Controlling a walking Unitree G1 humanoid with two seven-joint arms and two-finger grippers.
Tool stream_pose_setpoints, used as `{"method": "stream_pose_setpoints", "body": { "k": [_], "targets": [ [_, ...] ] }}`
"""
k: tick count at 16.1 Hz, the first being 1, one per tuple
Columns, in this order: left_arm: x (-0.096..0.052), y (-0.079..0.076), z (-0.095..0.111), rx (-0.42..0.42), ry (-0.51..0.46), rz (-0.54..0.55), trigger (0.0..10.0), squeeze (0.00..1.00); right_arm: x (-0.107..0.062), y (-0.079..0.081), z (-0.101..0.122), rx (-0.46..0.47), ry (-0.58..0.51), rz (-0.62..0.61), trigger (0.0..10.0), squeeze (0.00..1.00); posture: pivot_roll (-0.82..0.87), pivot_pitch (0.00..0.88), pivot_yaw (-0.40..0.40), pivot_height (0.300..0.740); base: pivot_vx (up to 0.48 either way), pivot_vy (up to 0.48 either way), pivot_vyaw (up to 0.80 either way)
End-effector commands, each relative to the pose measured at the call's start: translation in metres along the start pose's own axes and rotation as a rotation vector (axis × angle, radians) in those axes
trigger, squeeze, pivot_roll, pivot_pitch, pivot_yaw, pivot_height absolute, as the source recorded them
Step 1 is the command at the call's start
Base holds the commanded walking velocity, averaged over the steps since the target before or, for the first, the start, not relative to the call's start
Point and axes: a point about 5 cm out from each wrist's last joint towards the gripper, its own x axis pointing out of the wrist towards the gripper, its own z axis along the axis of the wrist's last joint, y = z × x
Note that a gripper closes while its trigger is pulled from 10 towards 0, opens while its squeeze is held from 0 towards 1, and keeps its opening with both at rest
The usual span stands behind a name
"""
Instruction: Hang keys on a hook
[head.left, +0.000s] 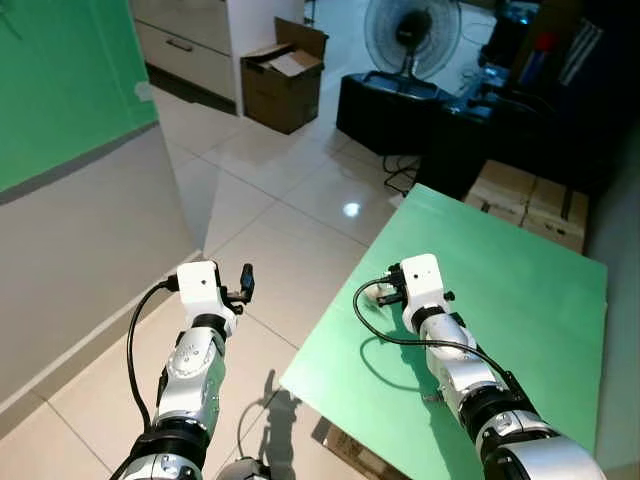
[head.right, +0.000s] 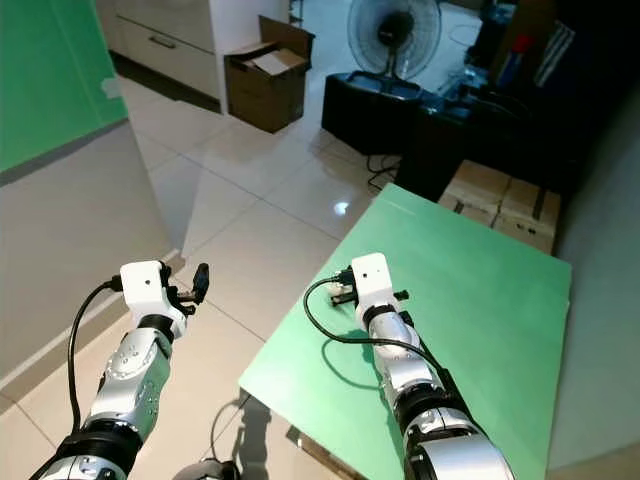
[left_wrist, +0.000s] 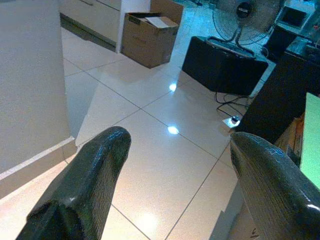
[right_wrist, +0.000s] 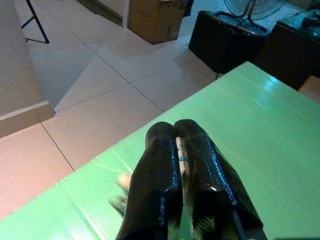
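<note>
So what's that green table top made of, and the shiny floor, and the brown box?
The green table top looks like corrugated plastic sheet: fine ribs run along its glossy surface in the right wrist view. The floor seems to be glazed tile, with grout lines and a lamp reflection. The brown box looks like matte cardboard, flaps open.

You have glossy pale floor tiles (head.left: 290, 250) under you, throwing back bright spots of lamp light. The green board (head.left: 500, 300) has a smooth, slightly shiny plastic look with fine ribs. Your left gripper (left_wrist: 175, 185) has matt black fingers (left_wrist: 85, 185) with a fine rough texture; the right gripper (right_wrist: 182, 170) looks glossier. Both arms (head.left: 195, 370) are smooth silver metal with white plastic wrists. The open box (head.left: 283, 85) is matt brown cardboard.
</note>
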Motion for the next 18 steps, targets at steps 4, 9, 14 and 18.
{"method": "stream_pose_setpoints", "body": {
  "k": [4, 9, 14, 18],
  "targets": [
    [0.0002, -0.0054, 0.0012, -0.004, 0.003, -0.019, 10.0, 0.00, 0.0003, -0.0025, -0.0001, 0.003, 0.006, -0.001, 0.0, 0.00, 0.00, 0.000, -0.041, 0.740, -0.175, 0.386, 0.00],
    [0.0006, -0.0067, 0.0030, 0.020, -0.006, -0.016, 10.0, 0.00, 0.0003, -0.0010, -0.0027, 0.029, 0.030, 0.014, 10.0, 0.00, -0.01, 0.000, -0.031, 0.740, -0.070, 0.066, 0.00],
    [0.0013, -0.0085, 0.0045, 0.028, -0.006, -0.026, 10.0, 0.00, -0.0003, 0.0002, -0.0034, 0.029, 0.029, 0.014, 10.0, 0.00, -0.02, 0.000, -0.024, 0.740, 0.000, 0.000, 0.00],
    [0.0020, -0.0087, 0.0056, 0.030, -0.007, -0.030, 10.0, 0.00, 0.0001, 0.0052, -0.0029, 0.035, 0.029, 0.052, 10.0, 0.00, -0.01, 0.000, -0.023, 0.740, 0.000, 0.000, 0.53]
  ]
}}
